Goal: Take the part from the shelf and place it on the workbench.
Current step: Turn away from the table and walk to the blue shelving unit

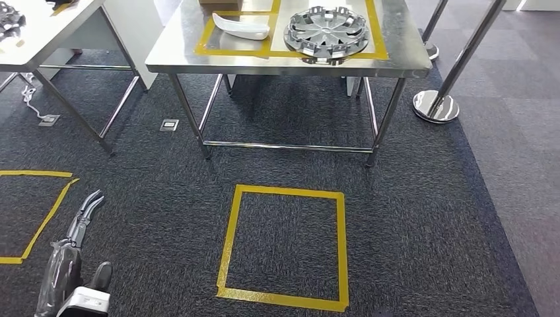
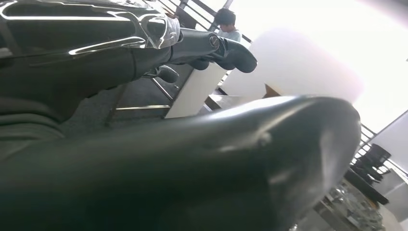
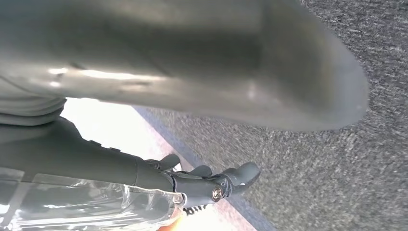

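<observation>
Round silver spoked plastic wheel cover (image 1: pixel 326 34) sits on stainless steel workbench (image 1: pixel 284 61), inside yellow tape outline, beside pale curved trim piece (image 1: pixel 240 27). I guess it's light, a bit flexy, slick; I'd grab at the rim, not the thin spokes. Left hand (image 1: pixel 84 216) hangs low over dark carpet, fingers straight, holding nothing, well apart from cover. Right hand (image 3: pixel 211 183) fingers slightly curled, nothing in them.
</observation>
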